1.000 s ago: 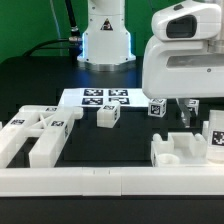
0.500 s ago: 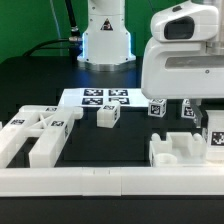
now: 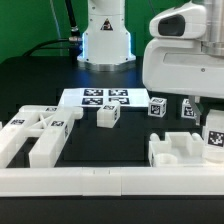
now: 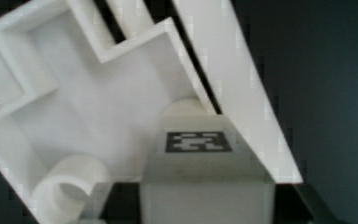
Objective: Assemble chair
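Observation:
My gripper (image 4: 206, 205) is shut on a white chair part (image 4: 202, 175) that bears a square tag. Dark fingers (image 4: 123, 200) press it from both sides. Below it in the wrist view lie white chair slabs and a frame piece (image 4: 87, 90). In the exterior view my hand (image 3: 185, 55) hangs at the right. A tagged face (image 3: 188, 108) shows just under it, and the fingers are mostly hidden. The seat block (image 3: 180, 150) and a tagged upright piece (image 3: 213, 135) sit below. Leg bars (image 3: 35, 135) lie at the exterior view's left.
Two small tagged cubes (image 3: 107, 115) (image 3: 157, 107) stand mid-table near the marker board (image 3: 105, 97). A long white border rail (image 3: 110, 182) runs along the front. The arm's base (image 3: 105, 40) stands at the back.
My hand has stayed in the same place. A tagged white face shows under it, as it did a second ago.

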`<state>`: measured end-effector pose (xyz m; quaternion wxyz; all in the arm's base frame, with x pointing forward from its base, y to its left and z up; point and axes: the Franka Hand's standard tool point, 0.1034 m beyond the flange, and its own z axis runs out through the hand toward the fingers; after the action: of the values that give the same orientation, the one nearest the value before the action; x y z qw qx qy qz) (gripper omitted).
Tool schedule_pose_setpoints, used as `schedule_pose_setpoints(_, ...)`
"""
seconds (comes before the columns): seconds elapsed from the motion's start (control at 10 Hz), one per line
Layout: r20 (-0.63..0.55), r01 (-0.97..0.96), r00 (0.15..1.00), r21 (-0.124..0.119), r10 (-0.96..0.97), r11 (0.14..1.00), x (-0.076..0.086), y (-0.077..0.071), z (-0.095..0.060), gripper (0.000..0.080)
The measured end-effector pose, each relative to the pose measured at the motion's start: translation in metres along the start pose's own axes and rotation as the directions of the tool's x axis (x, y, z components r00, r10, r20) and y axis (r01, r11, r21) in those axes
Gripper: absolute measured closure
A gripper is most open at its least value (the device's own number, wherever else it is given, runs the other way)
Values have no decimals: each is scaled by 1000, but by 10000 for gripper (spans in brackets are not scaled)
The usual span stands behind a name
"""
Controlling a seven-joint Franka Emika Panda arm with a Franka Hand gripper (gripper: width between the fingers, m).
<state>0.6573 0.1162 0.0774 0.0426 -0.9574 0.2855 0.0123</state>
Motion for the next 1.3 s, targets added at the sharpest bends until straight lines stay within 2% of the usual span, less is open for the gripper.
schedule_pose_setpoints(0.2,8,-230,973,15,230,973,-1,-1,0,511)
schedule_pose_setpoints(0.4,41,-483,876,32,481,875,0,0,1,511)
schedule_pose_setpoints(0.5,48,-531,847,32,529,847,1,0,1,511)
schedule_pose_setpoints(0.7,62,-691,723,29,688,723,2,0,1,511)
schedule_pose_setpoints(1.1,70,-817,576,22,814,576,3,0,1,510)
schedule_pose_setpoints(1.2,70,-816,577,22,814,577,3,0,1,510)
schedule_pose_setpoints(1.3,69,-803,596,23,800,596,3,0,2,419)
